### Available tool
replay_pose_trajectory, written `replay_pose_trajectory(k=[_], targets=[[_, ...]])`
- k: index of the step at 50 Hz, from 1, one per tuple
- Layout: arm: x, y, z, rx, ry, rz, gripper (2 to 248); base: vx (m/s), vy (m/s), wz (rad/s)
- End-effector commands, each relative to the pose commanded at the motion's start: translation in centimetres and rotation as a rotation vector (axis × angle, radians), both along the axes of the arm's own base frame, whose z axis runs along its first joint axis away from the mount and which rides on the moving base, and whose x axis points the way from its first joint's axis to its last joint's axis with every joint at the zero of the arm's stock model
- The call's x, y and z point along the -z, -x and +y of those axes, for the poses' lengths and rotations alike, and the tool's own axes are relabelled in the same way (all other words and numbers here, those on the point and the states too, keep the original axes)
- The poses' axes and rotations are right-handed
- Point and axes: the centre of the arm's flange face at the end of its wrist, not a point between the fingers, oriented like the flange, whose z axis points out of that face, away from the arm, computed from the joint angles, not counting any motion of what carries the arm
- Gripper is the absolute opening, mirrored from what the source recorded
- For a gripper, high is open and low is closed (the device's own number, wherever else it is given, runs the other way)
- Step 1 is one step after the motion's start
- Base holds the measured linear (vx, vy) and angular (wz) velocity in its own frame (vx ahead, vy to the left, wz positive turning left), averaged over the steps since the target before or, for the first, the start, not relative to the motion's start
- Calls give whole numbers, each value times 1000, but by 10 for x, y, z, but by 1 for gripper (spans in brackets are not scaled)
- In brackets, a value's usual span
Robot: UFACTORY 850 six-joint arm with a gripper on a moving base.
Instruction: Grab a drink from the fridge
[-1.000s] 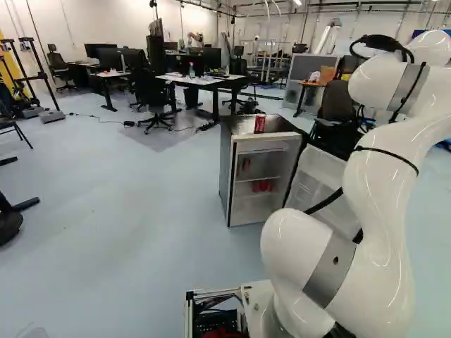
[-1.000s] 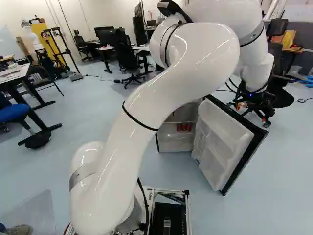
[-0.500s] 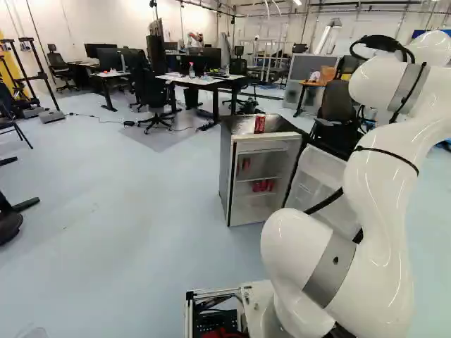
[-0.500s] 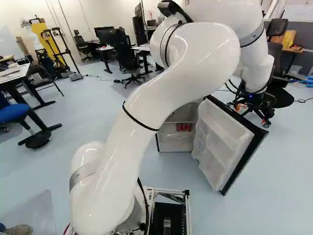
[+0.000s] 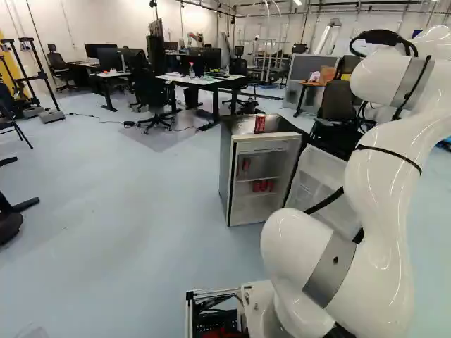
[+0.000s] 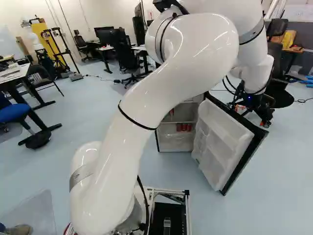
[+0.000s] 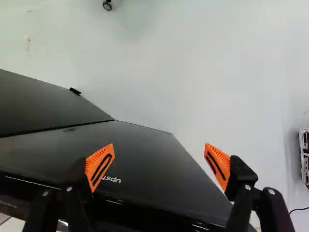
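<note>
Arching forward, the arm holds its pincer spread.

White walls stand behind a pale blue-grey floor. Toward the back of the left base view, a white desk on black legs carries monitors, with a black office chair beside it; a grey partition stands farther right. At the left of the right base view, a blue chair stands near another desk.
</note>
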Motion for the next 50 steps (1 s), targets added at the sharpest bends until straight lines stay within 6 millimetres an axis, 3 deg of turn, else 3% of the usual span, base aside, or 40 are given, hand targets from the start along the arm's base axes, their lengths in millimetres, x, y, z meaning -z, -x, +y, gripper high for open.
replay_pose_trajectory(k=[50], targets=[[-3,29,42,-3,-49,37,247,0,0,0]])
